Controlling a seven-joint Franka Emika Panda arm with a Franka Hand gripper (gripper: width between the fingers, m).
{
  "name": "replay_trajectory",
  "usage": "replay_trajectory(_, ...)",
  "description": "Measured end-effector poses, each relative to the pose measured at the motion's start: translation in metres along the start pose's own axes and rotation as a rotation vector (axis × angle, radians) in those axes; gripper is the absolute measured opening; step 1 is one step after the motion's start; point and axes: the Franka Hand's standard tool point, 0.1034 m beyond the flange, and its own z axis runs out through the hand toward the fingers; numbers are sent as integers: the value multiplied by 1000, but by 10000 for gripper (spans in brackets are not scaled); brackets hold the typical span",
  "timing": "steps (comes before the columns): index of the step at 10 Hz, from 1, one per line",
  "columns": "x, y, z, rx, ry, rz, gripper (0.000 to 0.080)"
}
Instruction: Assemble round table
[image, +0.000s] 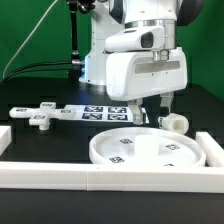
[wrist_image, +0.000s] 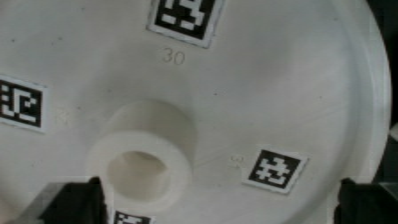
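gripper (image: 152, 110): fingers spread wide, holding nothing | big round white plastic disc with square tags (image: 145, 150): lies right under it | short thick white leg (image: 176, 122): just beside it

Green backdrop (image: 30, 35) over a black table (image: 45, 145), even light.
Black cables (image: 40, 68) cross the backdrop on the exterior view's left; white border rails (image: 60, 172) edge the table front and sides; the marker board (image: 95, 112) lies flat on it.

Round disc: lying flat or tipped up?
Flat. The disc lies rim-up in the exterior view; the wrist view shows its tagged face straight on.
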Motion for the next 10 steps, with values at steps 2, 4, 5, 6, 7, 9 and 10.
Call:
replay_trajectory(2,-3,-7,-4,21,-12,314,649)
replay_trajectory(4,9,-19,-9,44,-32,591,649)
replay_trajectory(5,12,-21,-9,47,-30,621,649)
replay_trajectory(6,11,-22,-9,53,-30,705,649)
replay_trajectory(7,12,-23,-9,57,-31,773,649)
replay_trajectory(9,14,-28,-8,57,-36,856,649)
replay_trajectory(10,22,-52,-4,40,-56,846,649)
